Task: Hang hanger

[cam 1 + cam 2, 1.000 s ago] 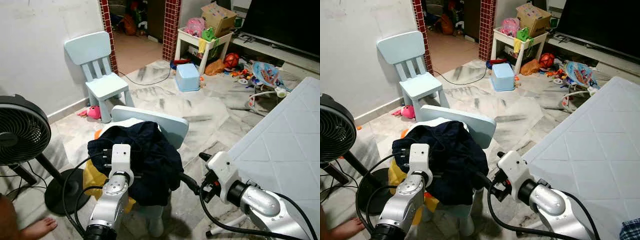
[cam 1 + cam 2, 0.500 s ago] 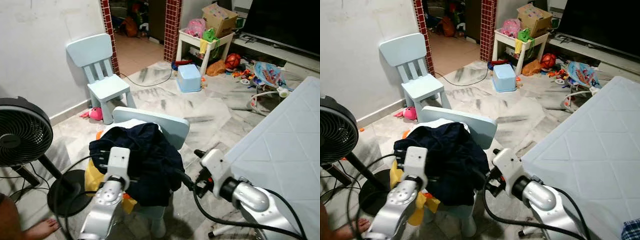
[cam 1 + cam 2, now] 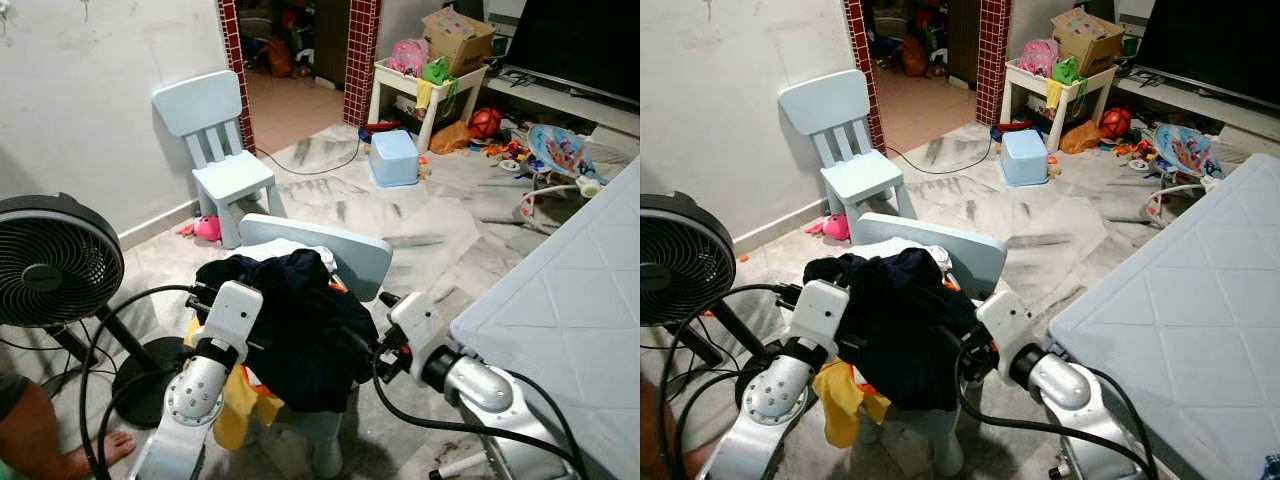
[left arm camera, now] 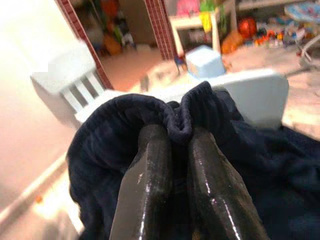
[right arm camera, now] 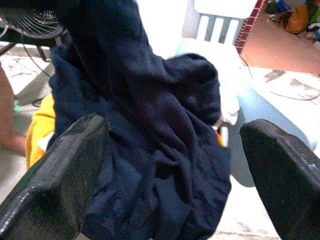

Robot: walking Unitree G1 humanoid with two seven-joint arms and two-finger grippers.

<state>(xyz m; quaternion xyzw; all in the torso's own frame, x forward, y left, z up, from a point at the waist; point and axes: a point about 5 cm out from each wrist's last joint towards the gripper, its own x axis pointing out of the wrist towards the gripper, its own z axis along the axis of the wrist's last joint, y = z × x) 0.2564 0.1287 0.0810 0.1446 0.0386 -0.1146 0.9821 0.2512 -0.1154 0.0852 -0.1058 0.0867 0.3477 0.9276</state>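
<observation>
Clothing lay heaped on a small pale blue chair (image 3: pixel 330 255) in the middle of the marble floor (image 3: pixel 430 220), a dark navy garment (image 3: pixel 300 320) on top with a yellow cloth (image 3: pixel 238 400) hanging out beneath it; no hanger could be made out among the pile. The left gripper (image 4: pixel 172 175) had its two black fingers (image 4: pixel 150 170) pinched together on a fold of the navy garment at the heap's left side. The right gripper (image 5: pixel 175 165) sat close against the garment's right side with its fingers (image 5: pixel 65 165) spread wide apart and nothing between them, while a standing fan (image 3: pixel 50 270) stood at the left beside a person's bare foot (image 3: pixel 100 450).
</observation>
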